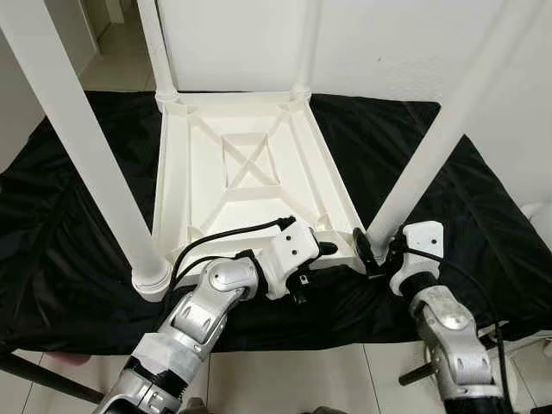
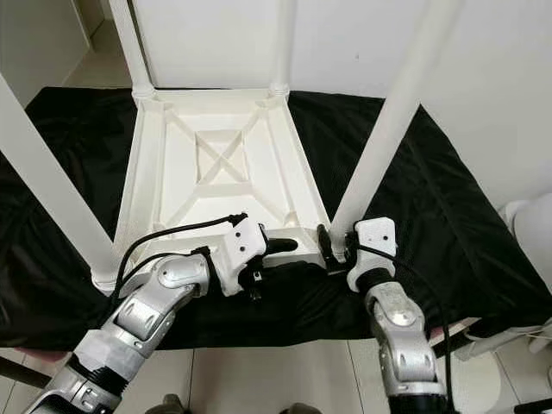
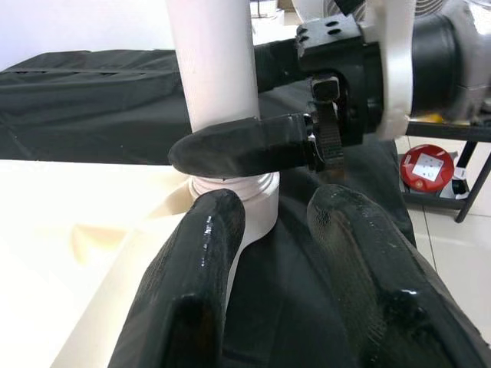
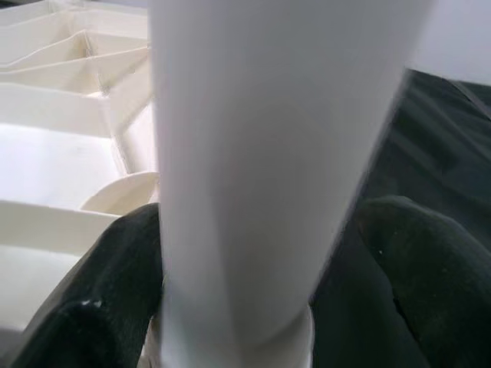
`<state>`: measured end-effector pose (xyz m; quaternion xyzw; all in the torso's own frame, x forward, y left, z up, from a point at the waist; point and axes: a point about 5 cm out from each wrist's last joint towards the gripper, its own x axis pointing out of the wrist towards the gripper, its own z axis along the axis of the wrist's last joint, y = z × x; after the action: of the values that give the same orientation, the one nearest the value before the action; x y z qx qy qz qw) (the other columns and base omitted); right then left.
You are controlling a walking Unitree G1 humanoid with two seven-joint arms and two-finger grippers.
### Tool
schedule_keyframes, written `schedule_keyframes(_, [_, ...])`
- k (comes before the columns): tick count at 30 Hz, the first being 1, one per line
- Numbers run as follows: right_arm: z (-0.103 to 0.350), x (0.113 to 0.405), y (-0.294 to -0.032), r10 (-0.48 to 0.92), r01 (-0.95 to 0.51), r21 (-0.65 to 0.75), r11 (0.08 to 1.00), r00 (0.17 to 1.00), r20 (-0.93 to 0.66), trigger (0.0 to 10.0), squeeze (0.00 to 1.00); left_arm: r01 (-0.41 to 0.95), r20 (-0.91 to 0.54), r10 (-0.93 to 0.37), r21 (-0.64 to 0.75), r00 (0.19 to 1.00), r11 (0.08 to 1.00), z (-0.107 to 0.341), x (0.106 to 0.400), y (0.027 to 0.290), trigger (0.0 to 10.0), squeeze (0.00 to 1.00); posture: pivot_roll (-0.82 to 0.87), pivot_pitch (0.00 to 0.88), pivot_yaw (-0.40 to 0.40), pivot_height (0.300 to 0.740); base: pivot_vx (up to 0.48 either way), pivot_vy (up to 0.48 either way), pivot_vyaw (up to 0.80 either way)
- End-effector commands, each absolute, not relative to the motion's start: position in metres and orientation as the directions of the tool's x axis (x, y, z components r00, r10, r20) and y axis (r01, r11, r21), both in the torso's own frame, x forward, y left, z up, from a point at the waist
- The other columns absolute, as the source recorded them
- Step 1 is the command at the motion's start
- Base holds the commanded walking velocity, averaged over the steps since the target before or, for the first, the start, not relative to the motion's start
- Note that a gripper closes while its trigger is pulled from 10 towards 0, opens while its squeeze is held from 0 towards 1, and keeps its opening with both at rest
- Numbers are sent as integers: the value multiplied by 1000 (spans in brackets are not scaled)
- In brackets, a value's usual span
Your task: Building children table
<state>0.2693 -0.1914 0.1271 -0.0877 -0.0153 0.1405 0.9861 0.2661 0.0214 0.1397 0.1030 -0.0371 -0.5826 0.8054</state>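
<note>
Kids' table (image 1: 246,185) is flipped upside down on the black cloth (image 1: 69,224), all four legs up.
Right gripper (image 1: 373,250) is open around the near-right leg (image 1: 423,164) just above its socket, probably to seat it. Left gripper (image 1: 332,248) sits narrowly parted beside that corner, holding nothing. Far edge is tight; near side has room.

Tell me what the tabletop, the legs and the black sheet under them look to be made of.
Tabletop: apparently moulded white plastic, matte, judging by the cast ribs and cross-bracing on its upturned underside.
Leg, with the right gripper around its base: smooth white tube, probably the same plastic, with a faint sheen.
Sheet: thin black fabric or film, creased and slightly glossy; which one is unclear.
</note>
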Motion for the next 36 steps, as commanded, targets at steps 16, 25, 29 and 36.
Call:
schedule_keyframes(16, [124, 290, -178, 552, -553, -245, 796, 830, -79, 0, 0, 928, -67, -944, 218, 322, 302, 141, 269, 18, 10000, 0, -11, 0, -15, 740, 0, 0, 0])
schedule_keyframes(25, [114, 284, -186, 545, -549, -219, 807, 834, -85, 0, 0, 930, -66, -945, 213, 320, 301, 140, 268, 17, 10000, 0, -20, 0, -14, 740, 0, 0, 0])
schedule_keyframes(29, [115, 285, -188, 464, -465, -217, 858, 884, -60, 2431, 0, 930, -66, -946, 213, 318, 298, 140, 268, 17, 10000, 0, -20, 0, -14, 740, 0, 0, 0])
schedule_keyframes(36, [118, 285, -185, 261, -260, -177, 949, 965, -19, 10000, 0, 931, -69, -946, 212, 316, 296, 139, 266, 18, 10000, 0, -16, 0, -18, 740, 0, 0, 0])
